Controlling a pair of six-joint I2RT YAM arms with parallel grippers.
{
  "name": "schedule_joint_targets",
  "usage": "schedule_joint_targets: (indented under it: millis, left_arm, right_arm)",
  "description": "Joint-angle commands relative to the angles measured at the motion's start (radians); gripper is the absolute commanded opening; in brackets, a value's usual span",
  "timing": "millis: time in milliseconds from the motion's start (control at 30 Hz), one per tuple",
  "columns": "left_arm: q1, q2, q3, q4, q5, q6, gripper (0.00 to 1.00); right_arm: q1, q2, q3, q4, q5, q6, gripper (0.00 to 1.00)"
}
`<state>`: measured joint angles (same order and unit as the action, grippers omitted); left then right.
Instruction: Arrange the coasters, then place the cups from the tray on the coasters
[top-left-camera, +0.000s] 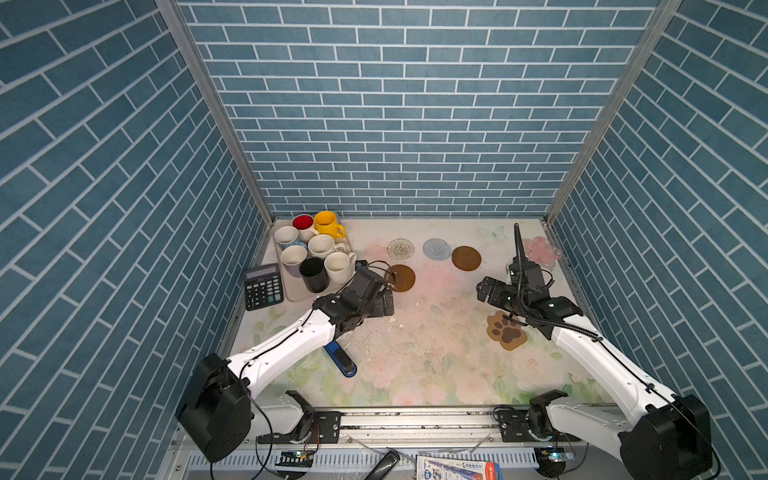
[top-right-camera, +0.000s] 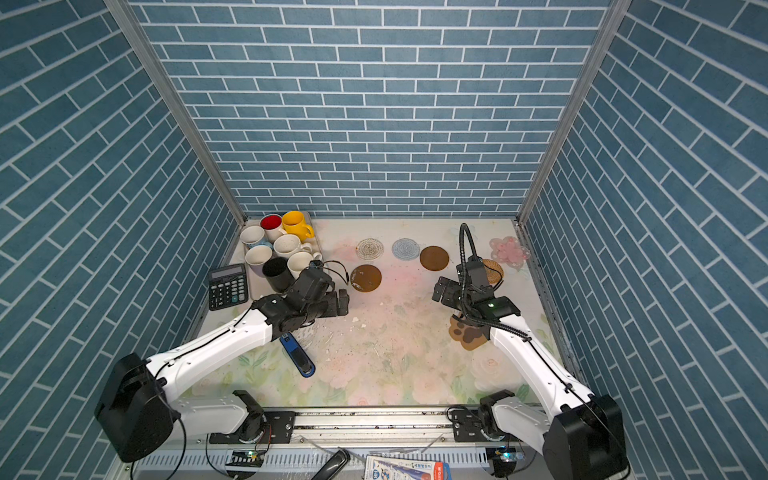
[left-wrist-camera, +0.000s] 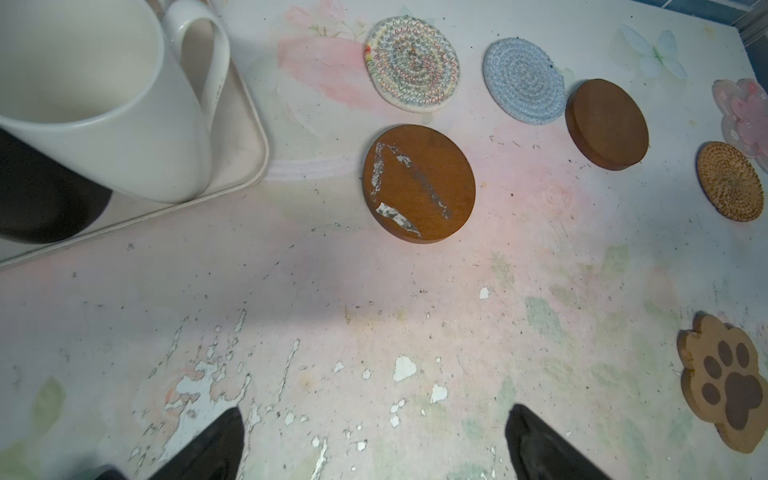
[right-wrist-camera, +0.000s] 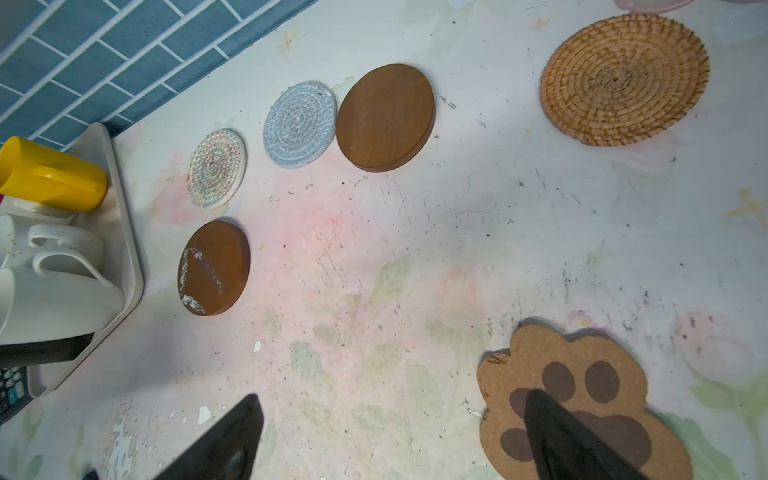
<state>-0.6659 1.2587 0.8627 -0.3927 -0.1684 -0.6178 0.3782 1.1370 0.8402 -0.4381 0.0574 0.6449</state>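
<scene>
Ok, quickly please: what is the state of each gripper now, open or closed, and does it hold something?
Left gripper: open, holding nothing.
Right gripper: open, holding nothing; one finger shows in front of the paw-shaped coaster.

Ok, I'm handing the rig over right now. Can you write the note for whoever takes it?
Left tool: open, empty, over bare table beside the tray.
Right tool: open, empty, one finger above the paw coaster.
Coasters, seven, flat on the table: white woven, light blue, plain brown disc, scuffed brown disc, rattan, pink flower, paw.
Cups: all seven stand in the tray, none on a coaster.
Done: coasters spread out.
Left: any last tidying of coasters, then move all seven cups.
</scene>
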Motion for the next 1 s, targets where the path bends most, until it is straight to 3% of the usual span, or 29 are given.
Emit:
schedule_joint_targets:
  millis: [0,200,567,700,967]
  left_arm:
    - [0.007,-0.009,-0.019,-0.001,-0.029,0.005,0.99]
    - [0.074,0.123,0.020,0.100,0.063,0.007,0.99]
    - [0.146,0.510,0.444,0.091,0.144,0.047,0.99]
    - [0.164,0.643,0.617,0.043,0.137,0.074,0.99]
    - [0.175,0.796,0.812,0.049,0.111,0.121,0.99]
  right_arm:
    - [-0.002,0.080,0.093,-0.051,0.059,-0.042,0.99]
    - [-0.020,0.274,0.242,-0.036,0.071,-0.096,0.98]
    - [-0.127,0.662,0.575,-0.020,-0.011,-0.152,0.98]
    - [-0.146,0.799,0.714,-0.041,0.008,-0.195,0.98]
    - [-0.156,1.046,1.011,-0.124,0.020,-0.253,0.97]
